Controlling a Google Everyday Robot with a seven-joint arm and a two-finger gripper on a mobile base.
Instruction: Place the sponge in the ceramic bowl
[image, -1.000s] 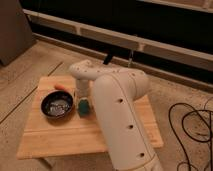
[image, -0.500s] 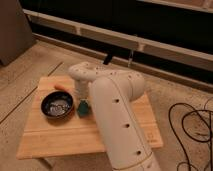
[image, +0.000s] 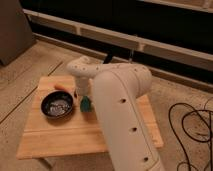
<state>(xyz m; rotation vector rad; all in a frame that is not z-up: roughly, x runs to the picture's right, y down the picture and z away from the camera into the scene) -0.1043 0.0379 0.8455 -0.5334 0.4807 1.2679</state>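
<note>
Sponge (image: 86, 105) first: a small teal-green block, squarish and soft-looking, lifted above the table's middle, just right of the ceramic bowl (image: 46, 111) and outside its rim. It has not reached the bowl. The gripper (image: 84, 97) points straight down onto it from the white wrist above, claw drawn together. Since the block sits right at the fingertips, I judge it pinched between them, though the wrist hides much of the contact. A spongy block gives under pressure, which would account for so tight a close.

The bowl is round, shallow and dark, its glossy inside catching pale speckles. It is wide and low-walled, so a short carry toward the left of the frame would put the block over it with room to spare.

Above the bowl, toward the upper left of the table, lies an orange carrot-like piece (image: 62, 87), apart from both. The wooden table (image: 75, 137) is pale and slatted. The robot's arm (image: 122, 115), smooth, bulky and white, fills the lower right, and dark cables (image: 187, 125) coil on the speckled floor at the right edge.
</note>
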